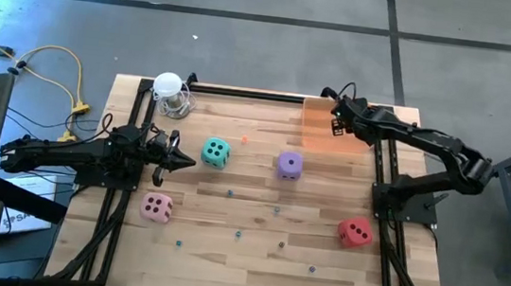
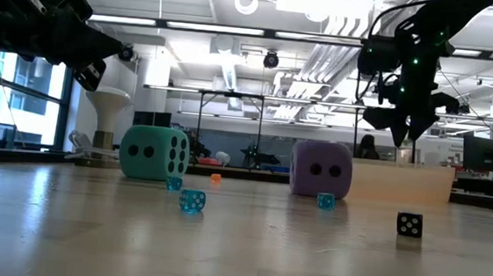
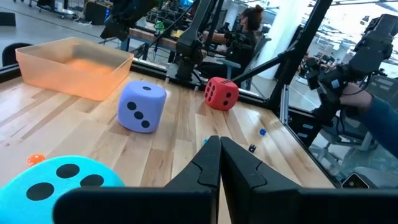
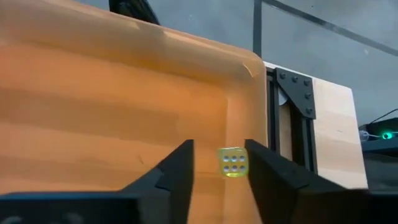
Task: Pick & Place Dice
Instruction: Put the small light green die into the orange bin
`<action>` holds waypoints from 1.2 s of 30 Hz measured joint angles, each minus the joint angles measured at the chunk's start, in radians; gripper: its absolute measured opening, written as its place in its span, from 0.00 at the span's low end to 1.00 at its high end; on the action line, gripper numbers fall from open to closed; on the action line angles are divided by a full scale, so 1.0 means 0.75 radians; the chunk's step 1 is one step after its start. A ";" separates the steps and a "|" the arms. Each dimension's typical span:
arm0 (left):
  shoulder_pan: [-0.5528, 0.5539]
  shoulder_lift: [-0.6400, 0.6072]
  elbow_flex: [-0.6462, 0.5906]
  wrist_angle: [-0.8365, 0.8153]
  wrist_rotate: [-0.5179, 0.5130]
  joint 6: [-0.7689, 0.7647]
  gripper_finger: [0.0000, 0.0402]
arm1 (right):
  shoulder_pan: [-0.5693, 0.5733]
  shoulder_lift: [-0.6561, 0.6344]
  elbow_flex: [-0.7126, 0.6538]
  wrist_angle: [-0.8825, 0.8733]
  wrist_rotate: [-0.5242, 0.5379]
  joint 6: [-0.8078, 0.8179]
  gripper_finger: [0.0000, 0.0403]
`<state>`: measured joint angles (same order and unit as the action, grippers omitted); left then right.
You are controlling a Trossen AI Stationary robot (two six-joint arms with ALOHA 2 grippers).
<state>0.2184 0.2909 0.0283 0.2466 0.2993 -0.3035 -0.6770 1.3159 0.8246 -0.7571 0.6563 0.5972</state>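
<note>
Four soft dice sit flat on the wooden table: teal (image 1: pixel 215 152), purple (image 1: pixel 289 165), pink (image 1: pixel 156 208) and red (image 1: pixel 354 232). My left gripper (image 1: pixel 180 161) is shut and hovers just left of the teal die (image 3: pixel 62 180), pointing toward the table's right, and touches nothing. My right gripper (image 1: pixel 339 117) is open above the orange tray (image 1: pixel 319 131) at the far right. In the right wrist view a tiny yellow die (image 4: pixel 233 162) shows between its fingertips (image 4: pixel 219 163) above the tray floor, against the right-hand finger, with a gap only on its left.
Tiny coloured beads and small dice are scattered over the near half of the table, among them a blue one (image 2: pixel 191 201) and a black one (image 2: pixel 409 224). A white-topped clear object (image 1: pixel 169 93) stands at the far left. Dark frame rails (image 1: pixel 384 190) run along both sides.
</note>
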 joint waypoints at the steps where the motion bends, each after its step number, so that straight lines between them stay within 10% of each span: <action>1: 0.000 0.000 0.000 0.000 0.000 0.000 0.01 | 0.000 0.000 -0.001 -0.001 0.000 0.000 0.39; 10: 0.000 0.000 0.000 -0.001 0.000 0.000 0.01 | 0.001 0.000 -0.002 0.008 -0.010 -0.001 0.58; 23: 0.000 0.000 0.000 -0.004 0.000 0.000 0.01 | 0.001 -0.001 -0.002 0.019 -0.083 -0.063 0.58; 36: 0.000 0.000 0.000 -0.010 0.000 0.000 0.01 | 0.002 -0.001 -0.002 0.018 -0.176 -0.067 0.08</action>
<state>0.2183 0.2909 0.0282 0.2390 0.2993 -0.3035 -0.6758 1.3155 0.8230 -0.7436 0.5240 0.5472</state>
